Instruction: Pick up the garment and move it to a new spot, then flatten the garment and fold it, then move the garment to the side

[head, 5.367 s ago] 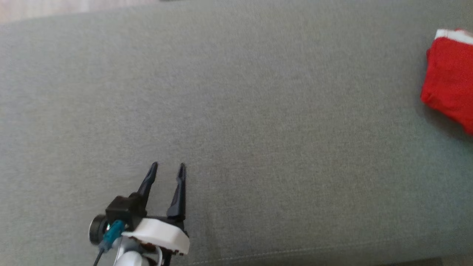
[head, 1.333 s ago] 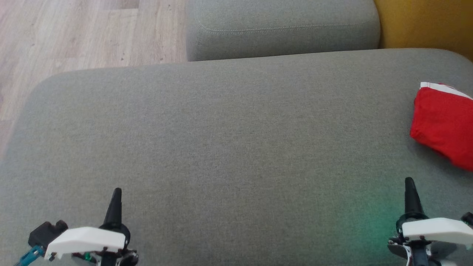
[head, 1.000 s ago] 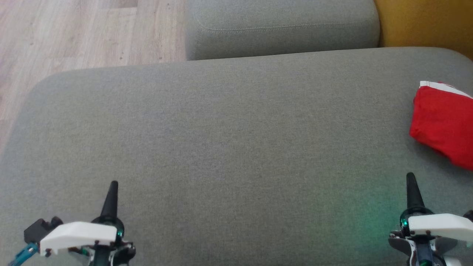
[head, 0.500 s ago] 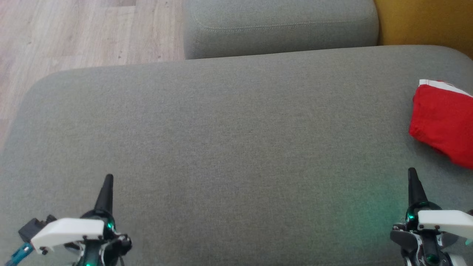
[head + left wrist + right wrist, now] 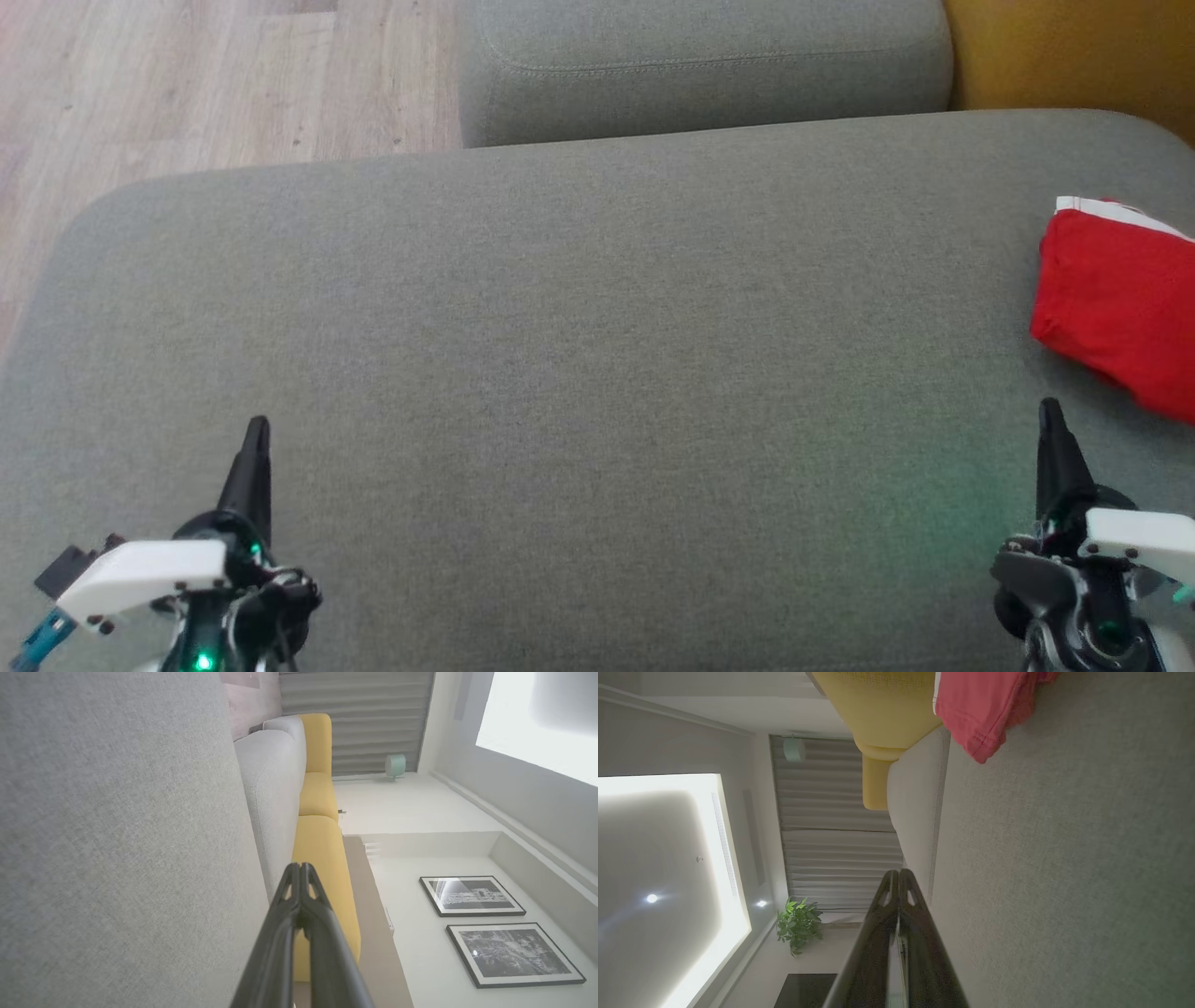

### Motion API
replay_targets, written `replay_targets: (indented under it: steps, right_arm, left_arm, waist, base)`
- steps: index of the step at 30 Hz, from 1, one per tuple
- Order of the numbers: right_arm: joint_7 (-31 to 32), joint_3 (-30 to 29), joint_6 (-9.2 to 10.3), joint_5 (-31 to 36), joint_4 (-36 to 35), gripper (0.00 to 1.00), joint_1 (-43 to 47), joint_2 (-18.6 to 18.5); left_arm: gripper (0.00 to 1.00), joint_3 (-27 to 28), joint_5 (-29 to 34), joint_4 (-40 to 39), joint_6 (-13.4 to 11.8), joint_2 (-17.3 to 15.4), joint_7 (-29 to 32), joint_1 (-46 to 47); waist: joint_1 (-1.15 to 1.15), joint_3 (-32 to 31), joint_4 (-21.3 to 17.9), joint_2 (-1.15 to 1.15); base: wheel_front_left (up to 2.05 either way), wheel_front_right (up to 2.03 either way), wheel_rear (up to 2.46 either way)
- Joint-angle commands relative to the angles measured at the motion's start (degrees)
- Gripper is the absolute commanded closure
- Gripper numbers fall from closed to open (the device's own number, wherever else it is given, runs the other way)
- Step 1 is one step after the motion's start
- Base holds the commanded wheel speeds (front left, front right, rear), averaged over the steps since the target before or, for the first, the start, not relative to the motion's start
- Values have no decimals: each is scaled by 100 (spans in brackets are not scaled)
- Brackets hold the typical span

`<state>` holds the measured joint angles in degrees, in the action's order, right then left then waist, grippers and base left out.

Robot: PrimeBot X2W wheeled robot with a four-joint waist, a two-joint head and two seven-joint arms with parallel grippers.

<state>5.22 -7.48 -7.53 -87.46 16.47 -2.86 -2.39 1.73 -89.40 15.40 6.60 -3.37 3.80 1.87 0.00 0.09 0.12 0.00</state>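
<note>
Holding the left claw [image 5: 256,431] and right claw [image 5: 1049,411] low and near, both pinched together, empty, over the matte, finely woven grey sofa cushion [image 5: 597,355]. Leaving the soft red folded garment with white trim [image 5: 1116,299] beyond the right claw, at the cushion's right edge. Seemingly finishing, with nothing obvious remaining.

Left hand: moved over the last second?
Yes. The left hand has shifted up the head view and slightly left, nearer the far grey cushion.
</note>
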Motion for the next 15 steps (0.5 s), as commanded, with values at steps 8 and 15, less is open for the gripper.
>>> replay_targets:
  steps: [8,15]
  right_arm:
    - [127,95,4,-470,-245,100,-332,-49]
    - [127,95,4,-470,-245,100,-332,-49]
  left_arm:
    - [100,308,-418,-142,89,-75,132,418]
    - [100,325,-405,-141,89,-63,145,419]
  waist:
    - [0,9,-12,0]
    - [0,9,-12,0]
  base:
    - [0,0,0]
    - [0,0,0]
